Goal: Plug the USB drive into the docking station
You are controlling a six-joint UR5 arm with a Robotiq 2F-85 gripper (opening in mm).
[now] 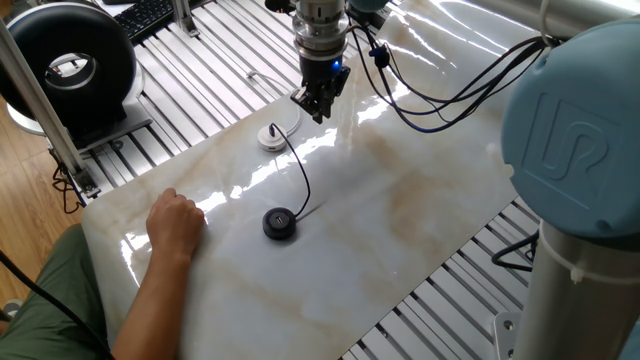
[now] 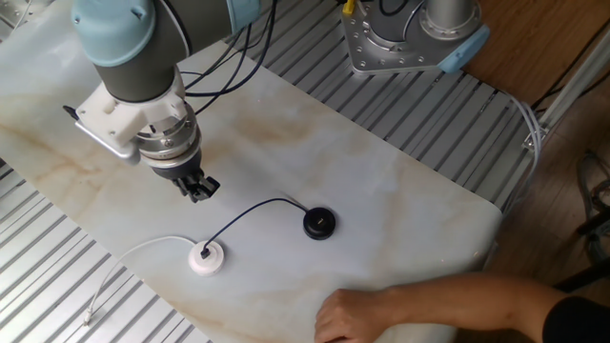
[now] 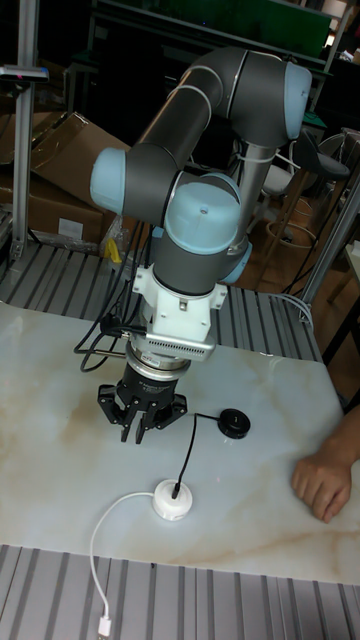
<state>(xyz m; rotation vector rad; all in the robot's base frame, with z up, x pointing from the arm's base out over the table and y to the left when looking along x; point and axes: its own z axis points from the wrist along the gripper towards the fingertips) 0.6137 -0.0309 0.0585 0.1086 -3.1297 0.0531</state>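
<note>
The docking station (image 1: 271, 138) (image 2: 206, 258) (image 3: 172, 501) is a small white disc lying near the table's edge. The USB drive (image 1: 274, 129) (image 2: 204, 252) (image 3: 176, 489) stands upright in its top, and its thin black cable curves to a flat black puck (image 1: 279, 222) (image 2: 319, 223) (image 3: 233, 423). My gripper (image 1: 318, 108) (image 2: 198, 191) (image 3: 142, 432) hangs above the marble, beside and higher than the disc, touching nothing. Its fingers point down with a narrow gap between them and hold nothing.
A person's hand (image 1: 176, 222) (image 2: 362, 312) (image 3: 320, 480) rests on the marble table (image 1: 400, 220) near the puck. The disc's white cord (image 2: 124, 267) trails over the ribbed metal border. A black round fan (image 1: 70, 65) stands off the table's corner. Cables hang from my wrist.
</note>
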